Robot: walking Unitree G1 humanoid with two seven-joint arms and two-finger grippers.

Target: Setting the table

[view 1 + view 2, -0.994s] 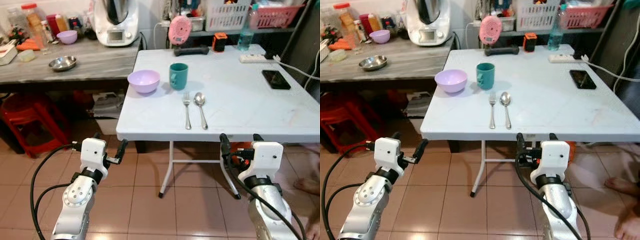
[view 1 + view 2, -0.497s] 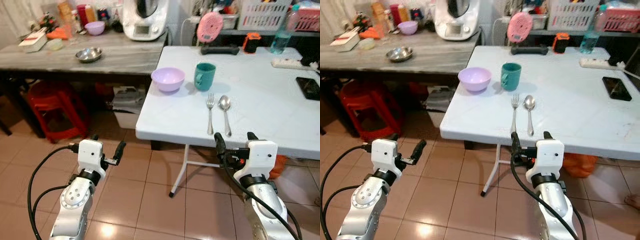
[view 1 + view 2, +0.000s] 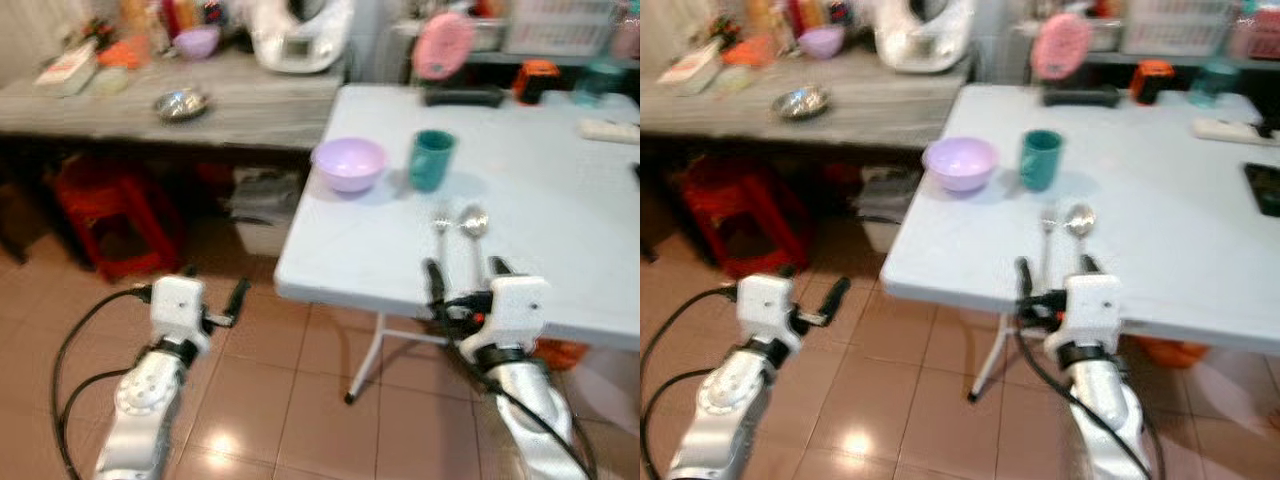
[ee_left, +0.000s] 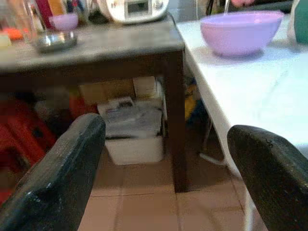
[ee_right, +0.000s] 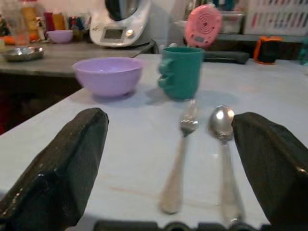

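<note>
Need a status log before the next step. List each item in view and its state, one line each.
Purple bowl: upright on table, looks empty.
Teal mug: upright.
Fork: flat, beside spoon.
Spoon: flat, bowl up.
Left hand: open, over floor.
Right hand: open, at table edge.

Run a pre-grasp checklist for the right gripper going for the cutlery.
1. Right gripper open: ok, fingers spread wide.
2. Lined up with the fork and spoon: ok, both lie between the fingers.
3. Cutlery apart from each other: ok, side by side, not touching.
4. Teal mug and purple bowl out of the path: ok, beyond the cutlery.
5. Left gripper clear of the white table: ok, over the floor.
6. Views sharp: not ok, head views blurred.
</note>
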